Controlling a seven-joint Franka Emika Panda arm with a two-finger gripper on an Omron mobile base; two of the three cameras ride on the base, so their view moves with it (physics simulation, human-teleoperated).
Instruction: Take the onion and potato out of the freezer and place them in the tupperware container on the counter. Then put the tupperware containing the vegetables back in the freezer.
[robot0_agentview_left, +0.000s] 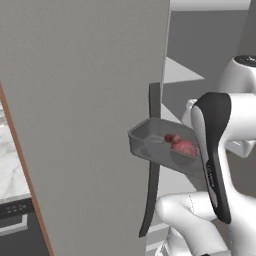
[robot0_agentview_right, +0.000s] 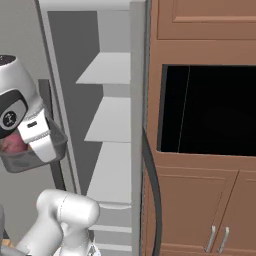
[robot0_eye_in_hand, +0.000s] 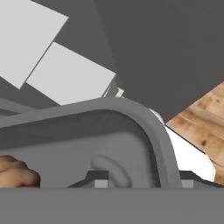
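Observation:
The dark grey tupperware container hangs in front of the open freezer, beside the door and its dark curved handle. Inside it lies the red-pink onion, also seen in the right base view as the onion. In the hand view the tan potato sits at the left of the tray's floor. My gripper straddles the tupperware rim. Its fingertips are closed on that rim, gripping it. My forearm hides the hand in the left base view.
Pale grey freezer shelves lie just right of the tray. Brown wooden cabinets with a dark recess stand further right. The marble counter and a dark appliance front are left of the door. Wooden floor lies below.

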